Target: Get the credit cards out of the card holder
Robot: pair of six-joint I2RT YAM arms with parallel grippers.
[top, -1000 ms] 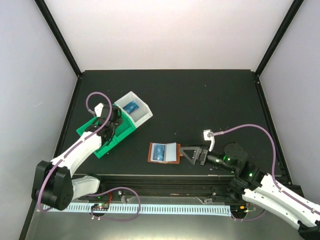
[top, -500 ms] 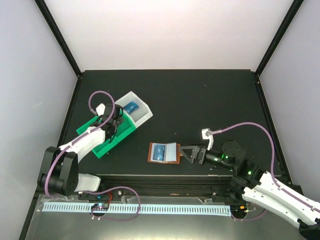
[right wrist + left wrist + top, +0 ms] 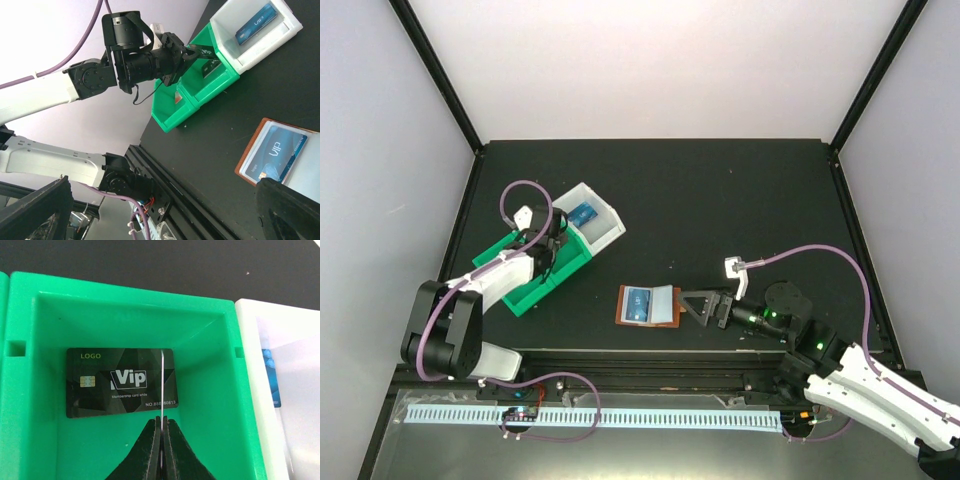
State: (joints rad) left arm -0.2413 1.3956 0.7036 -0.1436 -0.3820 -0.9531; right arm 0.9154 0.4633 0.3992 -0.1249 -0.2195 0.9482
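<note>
The card holder (image 3: 663, 303) lies open and flat near the front edge of the black desk (image 3: 720, 200), its long axis running left to right and slightly tilted. A blue card (image 3: 640, 302) sits in its left pocket, crosswise to that axis. Just right of the holder the right pincer (image 3: 691, 308) is spread wide, its tips pointing at the holder's right edge and gripping nothing. Well to the far left of the holder stands a green-and-white bin (image 3: 525, 298). A second blue card (image 3: 583, 213) lies in its white compartment. In the adjoining green compartment a dark card (image 3: 120, 382) lies with its long axis crosswise. Above it the left pincer (image 3: 161, 425) is pressed together on a thin dark card (image 3: 162, 385).
</note>
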